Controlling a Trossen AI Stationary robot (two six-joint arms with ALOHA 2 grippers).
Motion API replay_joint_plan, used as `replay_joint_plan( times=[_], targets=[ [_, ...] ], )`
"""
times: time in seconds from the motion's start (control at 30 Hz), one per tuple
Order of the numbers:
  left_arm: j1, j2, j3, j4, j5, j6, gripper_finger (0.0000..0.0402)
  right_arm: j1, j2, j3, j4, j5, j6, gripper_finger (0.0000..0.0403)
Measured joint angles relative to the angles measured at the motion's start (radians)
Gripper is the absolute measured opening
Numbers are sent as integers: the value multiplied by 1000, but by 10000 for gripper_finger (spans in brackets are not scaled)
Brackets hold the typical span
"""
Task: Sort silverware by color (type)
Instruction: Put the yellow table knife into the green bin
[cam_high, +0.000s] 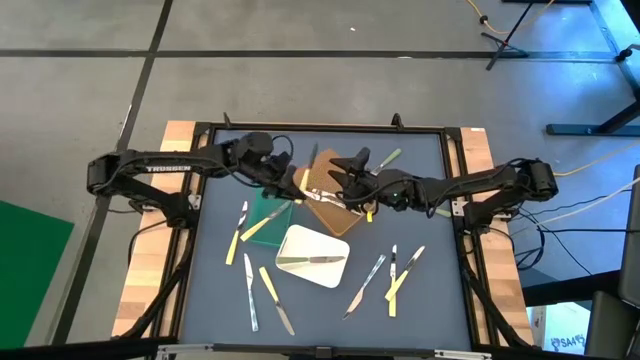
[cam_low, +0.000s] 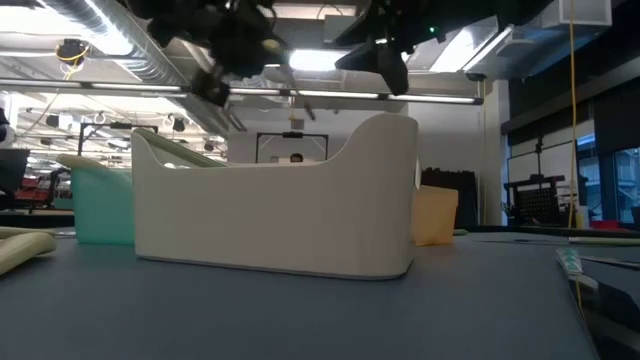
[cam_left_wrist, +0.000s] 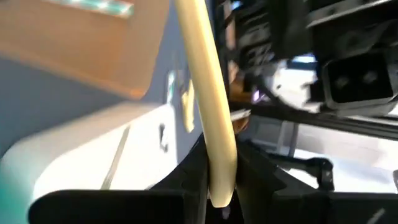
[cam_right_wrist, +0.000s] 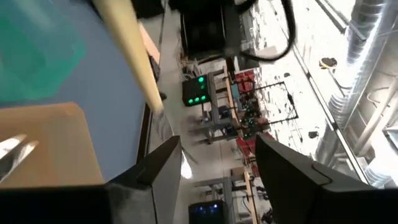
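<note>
Both arms meet over the far middle of the table (cam_high: 215, 300), above the brown tray (cam_high: 322, 200).

The left gripper (cam_high: 290, 182) is pinching a pale yellow-handled utensil (cam_left_wrist: 208, 106); in its wrist view the handle runs up from between the 2 dark fingers (cam_left_wrist: 196, 180), which squeeze its end. It is a knife, though the metal tip is out of sight there. The right gripper (cam_high: 350, 175) hangs just beside it with its jaws partly open and nothing between them; in the right wrist view the same yellow handle (cam_right_wrist: 134, 53) crosses ahead of the gap without touching either finger (cam_right_wrist: 155, 165).

Below them sit 3 trays close together: the green tray (cam_high: 268, 215) on the left, the brown one at the back and the white tray (cam_high: 312, 256) nearest the front. A silvery utensil (cam_high: 315, 260) lies inside the white tray, and another piece (cam_high: 335, 200) shows in the brown tray by the right gripper.

A yellow-handled knife lies across the green tray; the rest of the silverware is scattered on the mat. A yellow-handled piece (cam_high: 237, 235) lies left of the green tray, with 2 more pieces (cam_high: 262, 295) toward the front left. Right of the white tray lies a loose cluster of 3 (cam_high: 392, 278), 2 of them with yellow handles. A green-handled piece (cam_high: 388, 158) lies near the far edge.

From table height the white tray (cam_low: 275, 215) fills the middle, with both grippers dark overhead.
</note>
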Motion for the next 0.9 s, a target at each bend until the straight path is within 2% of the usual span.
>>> replay_joint_plan(
  times=[0.27, 0.4, 0.53, 0.6, 0.7, 0.9],
  targets=[
    [-18, -169, 1, -367, 105, 74, 54, 0, -20, 0, -74, 35, 5, 198],
    [-92, -227, 1, -659, 74, 109, 54, 0, -20, 0, -124, 53, 29, 198],
    [-160, -229, -1, -930, 38, 113, 54, -6, -20, 0, -121, 52, 58, 198],
    [-185, -229, -1, -973, 8, 139, 54, -9, -20, 0, -118, 52, 60, 198],
    [-210, -228, 0, -951, -30, 169, 54, -22, -20, 0, -113, 52, 61, 198],
    [-247, -201, 0, -952, -49, 189, 54, -20, -20, 0, -115, 53, 65, 198]
  ],
)
